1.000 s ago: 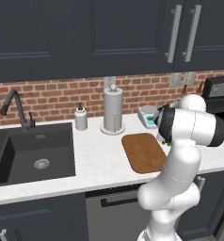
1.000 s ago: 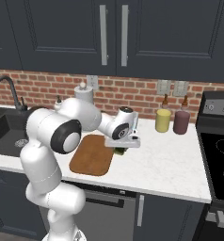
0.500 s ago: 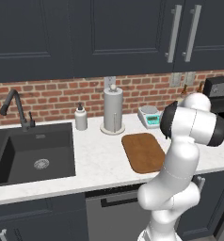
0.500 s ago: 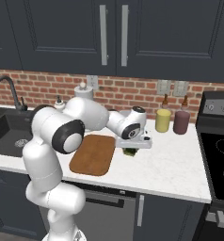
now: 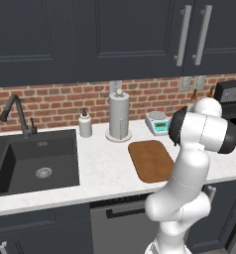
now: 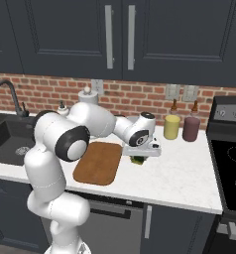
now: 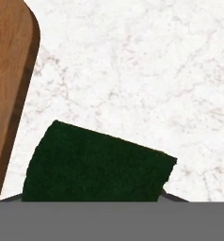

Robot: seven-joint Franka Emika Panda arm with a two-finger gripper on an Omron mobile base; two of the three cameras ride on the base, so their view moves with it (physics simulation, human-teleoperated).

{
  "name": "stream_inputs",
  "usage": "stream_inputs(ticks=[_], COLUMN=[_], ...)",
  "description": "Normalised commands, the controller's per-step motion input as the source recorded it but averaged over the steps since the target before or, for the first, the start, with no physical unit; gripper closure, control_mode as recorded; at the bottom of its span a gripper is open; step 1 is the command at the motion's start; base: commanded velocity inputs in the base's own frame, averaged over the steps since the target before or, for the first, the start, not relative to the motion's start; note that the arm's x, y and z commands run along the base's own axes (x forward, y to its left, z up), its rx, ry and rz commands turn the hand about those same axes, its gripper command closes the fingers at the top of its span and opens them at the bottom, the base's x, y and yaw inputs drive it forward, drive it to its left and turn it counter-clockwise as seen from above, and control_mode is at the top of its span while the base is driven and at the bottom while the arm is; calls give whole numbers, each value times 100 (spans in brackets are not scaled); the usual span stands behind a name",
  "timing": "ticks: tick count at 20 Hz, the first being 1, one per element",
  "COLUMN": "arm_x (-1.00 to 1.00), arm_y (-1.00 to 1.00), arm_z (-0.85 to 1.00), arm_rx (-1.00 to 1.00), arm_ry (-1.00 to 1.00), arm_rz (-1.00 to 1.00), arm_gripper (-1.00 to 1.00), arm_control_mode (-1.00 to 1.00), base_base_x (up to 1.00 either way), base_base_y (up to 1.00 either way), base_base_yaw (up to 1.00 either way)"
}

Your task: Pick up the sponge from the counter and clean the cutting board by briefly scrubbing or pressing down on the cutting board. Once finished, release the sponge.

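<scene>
The sponge (image 6: 137, 159) sits low over the white counter (image 6: 179, 173), just off the right edge of the brown cutting board (image 6: 97, 161). My gripper (image 6: 139, 156) points down over it, fingers against both of its sides. In the hand view the sponge's dark green top (image 7: 97, 164) lies skewed between my fingertips, with the board's rounded corner (image 7: 10, 70) to the left and bare counter (image 7: 132, 70) beyond. From the left base view the board (image 5: 150, 159) lies beside my arm, which hides the hand.
Behind the board stand a paper towel holder (image 5: 119, 116), a soap dispenser (image 5: 85, 124) and a small scale (image 5: 158, 123). The black sink (image 5: 35, 158) is at the left. A yellow jar (image 6: 172, 127), a maroon jar (image 6: 191, 129) and the stovetop (image 6: 229, 163) are at the right.
My hand has carried the sponge rightward from over the cutting board's right part to the counter just beside it, and it now sits a little lower.
</scene>
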Motion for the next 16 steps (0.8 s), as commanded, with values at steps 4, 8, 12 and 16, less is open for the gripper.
stream_inputs(ticks=[4,8,12,16], arm_x=[0,0,0,0], arm_y=[0,0,5,13], arm_z=[0,0,0,3], arm_rx=[0,0,0,0], arm_ry=[0,0,0,0], arm_rz=[0,0,0,0], arm_gripper=[-100,-100,-100,-100], arm_control_mode=[-100,-100,-100,-100], base_base_x=[0,0,0,0], base_base_y=[0,0,0,0], base_base_yaw=[0,0,0,0])
